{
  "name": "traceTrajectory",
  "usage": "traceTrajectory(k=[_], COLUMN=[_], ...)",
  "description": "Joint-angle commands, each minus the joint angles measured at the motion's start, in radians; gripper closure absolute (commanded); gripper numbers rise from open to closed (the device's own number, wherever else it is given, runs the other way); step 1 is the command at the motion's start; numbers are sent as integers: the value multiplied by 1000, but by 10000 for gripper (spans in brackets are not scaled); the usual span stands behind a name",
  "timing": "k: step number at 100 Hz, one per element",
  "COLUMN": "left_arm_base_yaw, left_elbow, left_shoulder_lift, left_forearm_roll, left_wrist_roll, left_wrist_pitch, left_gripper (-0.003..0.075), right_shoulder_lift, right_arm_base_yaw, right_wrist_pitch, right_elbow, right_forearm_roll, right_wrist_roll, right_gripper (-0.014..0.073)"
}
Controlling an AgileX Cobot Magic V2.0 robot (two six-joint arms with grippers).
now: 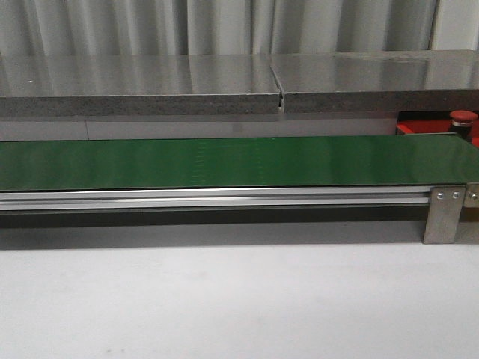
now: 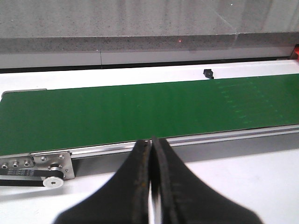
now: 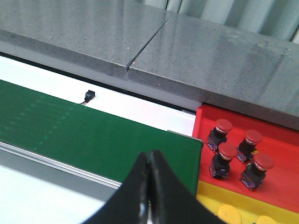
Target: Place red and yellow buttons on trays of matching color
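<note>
Right gripper (image 3: 149,161): you see it clenched, empty.
Left gripper (image 2: 152,147): clenched, empty.
Red-capped mushroom push buttons (image 3: 237,153): four on the flat red tray (image 3: 280,135), ahead of your right gripper, which is nearer.
Yellow caps (image 3: 229,213): probably buttons, partly cut off.
Long green belt (image 1: 224,161): no button shows.

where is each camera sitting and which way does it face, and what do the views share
Front view: fixed at the robot's front, looking forward over the white table at the green belt; no arm shows.
Left wrist view: on the left arm, looking across the belt's roller end; the left claw shows, shut.
Right wrist view: on the right arm, looking at the belt's other end, the red tray with four red buttons and a yellow tray; the right claw shows, shut.
Shared: all three show the belt and the grey stone ledge.
</note>
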Motion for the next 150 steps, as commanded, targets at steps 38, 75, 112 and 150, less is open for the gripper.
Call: traceTrajectory(k=[38, 75, 112, 150], left_arm_base_yaw=[-9, -9, -9, -9], left_elbow=[-28, -28, -28, -28], left_shoulder_lift=[9, 9, 9, 9], left_forearm_roll=[-24, -24, -24, -24], left_wrist_roll=[0, 0, 0, 0], left_wrist_pitch=[-68, -68, -68, -68], left_gripper=[739, 739, 739, 739], right_shoulder_lift=[-128, -346, -493, -493], right_arm_base_yaw=[104, 104, 104, 104], right_wrist_pitch=[-280, -442, -501, -503], right_elbow=[191, 495, 654, 654], right_forearm_roll=[-396, -548, -546, -546], right_wrist_roll=[359, 546, 548, 548], right_gripper=[662, 662, 662, 662])
